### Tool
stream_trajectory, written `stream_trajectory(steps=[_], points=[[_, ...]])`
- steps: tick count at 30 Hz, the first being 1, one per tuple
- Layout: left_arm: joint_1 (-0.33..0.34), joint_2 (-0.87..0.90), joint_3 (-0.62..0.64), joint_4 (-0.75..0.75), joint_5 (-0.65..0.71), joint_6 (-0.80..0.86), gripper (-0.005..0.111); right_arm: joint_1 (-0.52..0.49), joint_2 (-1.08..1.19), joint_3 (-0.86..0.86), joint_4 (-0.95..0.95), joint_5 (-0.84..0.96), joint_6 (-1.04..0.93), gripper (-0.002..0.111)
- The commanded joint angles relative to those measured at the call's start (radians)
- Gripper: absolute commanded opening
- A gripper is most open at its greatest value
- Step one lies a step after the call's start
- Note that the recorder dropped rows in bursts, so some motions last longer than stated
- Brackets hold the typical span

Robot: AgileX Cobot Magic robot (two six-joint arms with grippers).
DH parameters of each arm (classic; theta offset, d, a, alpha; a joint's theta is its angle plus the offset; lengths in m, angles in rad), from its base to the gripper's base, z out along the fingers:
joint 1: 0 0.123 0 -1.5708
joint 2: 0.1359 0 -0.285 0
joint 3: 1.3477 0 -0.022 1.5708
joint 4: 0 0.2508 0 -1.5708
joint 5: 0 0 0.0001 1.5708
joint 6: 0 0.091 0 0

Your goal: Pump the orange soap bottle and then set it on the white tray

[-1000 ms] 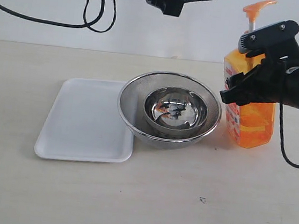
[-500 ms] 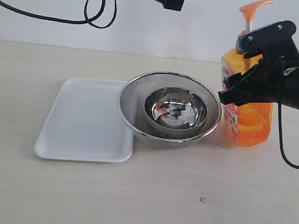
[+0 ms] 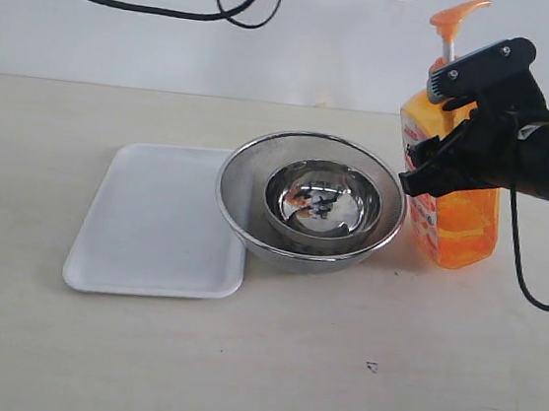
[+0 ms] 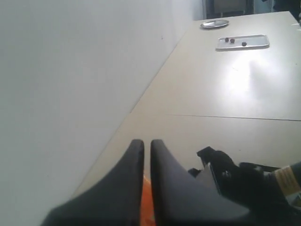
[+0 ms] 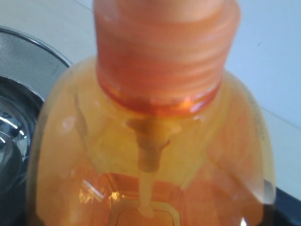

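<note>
On the pale matte tabletop the flat white tray is seen beside a steel mesh bowl. Just right, off the tray, the translucent orange soap bottle is clasped by the right gripper, arm level. The left gripper is held pinched together near the white wall.

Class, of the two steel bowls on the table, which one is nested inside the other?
The smaller mirror-polished bowl; it sits inside the wider mesh strainer bowl, which surrounds it.
</note>
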Motion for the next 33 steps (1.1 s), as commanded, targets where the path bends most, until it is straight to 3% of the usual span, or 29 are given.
stream_trajectory(steps=[1, 6, 10, 20, 24, 29, 31, 33], points=[[-0.021, 0.124, -0.165, 0.052, 0.103, -0.152, 0.005, -0.005, -0.010, -0.009, -0.014, 0.000, -0.014, 0.000], [-0.013, 0.249, -0.334, 0.054, 0.196, -0.210, 0.005, -0.005, -0.010, -0.009, -0.014, 0.014, -0.014, 0.000], [-0.013, 0.264, -0.365, 0.069, 0.193, -0.287, 0.005, -0.005, -0.010, -0.009, -0.014, 0.012, -0.014, 0.000], [-0.013, 0.264, -0.366, 0.069, 0.183, -0.308, 0.005, -0.005, -0.010, -0.009, -0.016, 0.010, -0.019, 0.000], [-0.013, 0.255, -0.366, 0.069, 0.113, -0.352, 0.005, -0.005, -0.010, -0.009, -0.016, 0.010, -0.019, 0.000], [-0.006, 0.169, -0.257, 0.069, 0.019, -0.379, 0.005, -0.005, -0.010, -0.009, -0.016, 0.010, -0.031, 0.000], [-0.004, 0.139, -0.202, 0.069, 0.041, -0.310, 0.005, -0.005, -0.010, -0.009, -0.016, 0.014, -0.031, 0.000], [-0.004, 0.135, -0.195, 0.069, 0.032, -0.136, 0.005, -0.005, -0.010, -0.009, -0.016, 0.018, -0.031, 0.000]])
